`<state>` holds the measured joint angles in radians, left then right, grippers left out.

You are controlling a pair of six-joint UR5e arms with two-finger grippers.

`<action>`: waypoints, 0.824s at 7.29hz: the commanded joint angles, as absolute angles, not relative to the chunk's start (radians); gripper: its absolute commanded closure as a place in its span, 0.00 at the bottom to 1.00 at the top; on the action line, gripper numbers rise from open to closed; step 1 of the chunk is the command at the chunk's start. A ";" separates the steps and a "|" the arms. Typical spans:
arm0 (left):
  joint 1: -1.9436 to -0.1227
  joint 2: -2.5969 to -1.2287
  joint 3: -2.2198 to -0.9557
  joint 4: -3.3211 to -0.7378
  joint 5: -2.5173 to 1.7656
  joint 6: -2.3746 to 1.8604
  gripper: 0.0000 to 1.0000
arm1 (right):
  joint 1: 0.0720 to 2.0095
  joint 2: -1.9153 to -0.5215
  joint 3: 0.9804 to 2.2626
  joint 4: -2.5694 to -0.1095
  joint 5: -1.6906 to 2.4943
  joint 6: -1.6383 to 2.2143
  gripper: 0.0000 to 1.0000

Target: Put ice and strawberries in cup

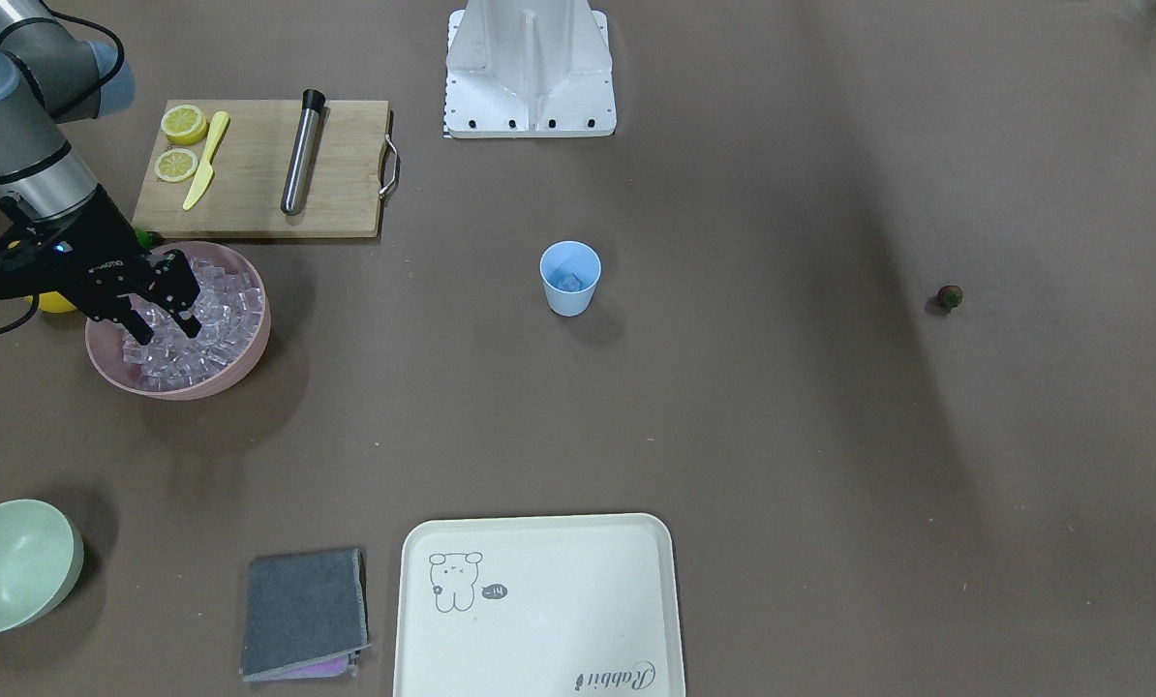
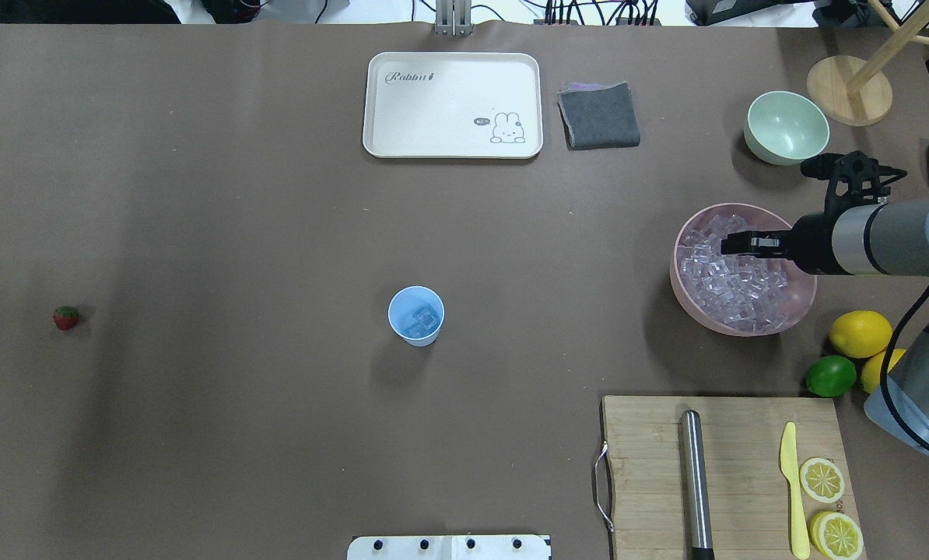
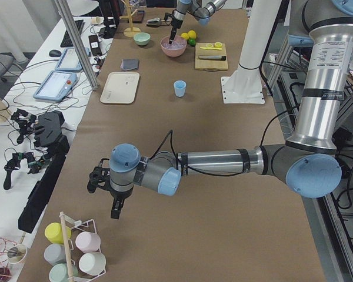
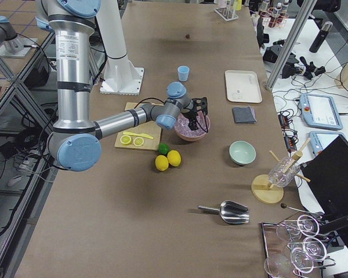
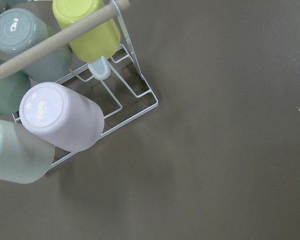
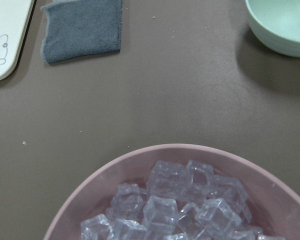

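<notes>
Right gripper (image 1: 167, 334) was spread wide over ice (image 1: 227, 300) in pink bowl (image 1: 245, 364), nothing clasped, left gripper (image 3: 115, 211) opening could not be told

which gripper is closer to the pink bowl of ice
Right. The right gripper hangs directly over the pink bowl, fingers down at the ice. The left gripper is far off at the table's other end, beside the mug rack.
</notes>
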<state>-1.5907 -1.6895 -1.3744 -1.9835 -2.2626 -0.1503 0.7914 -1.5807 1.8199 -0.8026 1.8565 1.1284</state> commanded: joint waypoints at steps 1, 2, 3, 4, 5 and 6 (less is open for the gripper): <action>-1.591 -1.687 -1.374 -1.985 -2.263 -0.150 0.02 | 0.784 -1.545 1.806 -0.808 1.845 1.129 0.02; -1.591 -1.687 -1.373 -1.983 -2.263 -0.150 0.02 | 0.781 -1.537 1.795 -0.808 1.845 1.129 0.02; -1.591 -1.687 -1.370 -1.985 -2.263 -0.150 0.02 | 0.766 -1.522 1.778 -0.811 1.829 1.129 0.02; -1.591 -1.687 -1.367 -1.985 -2.263 -0.149 0.02 | 0.762 -1.500 1.754 -0.811 1.818 1.129 0.02; -1.589 -1.687 -1.367 -1.985 -2.263 -0.149 0.02 | 0.765 -1.505 1.750 -0.811 1.818 1.127 0.02; -1.589 -1.687 -1.367 -1.985 -2.263 -0.149 0.02 | 0.764 -1.503 1.749 -0.811 1.818 1.127 0.11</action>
<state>-1.5898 -1.6874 -1.3675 -1.9850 -2.2626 -0.1490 0.7653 -1.5063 1.7548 -0.8113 1.8197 1.1280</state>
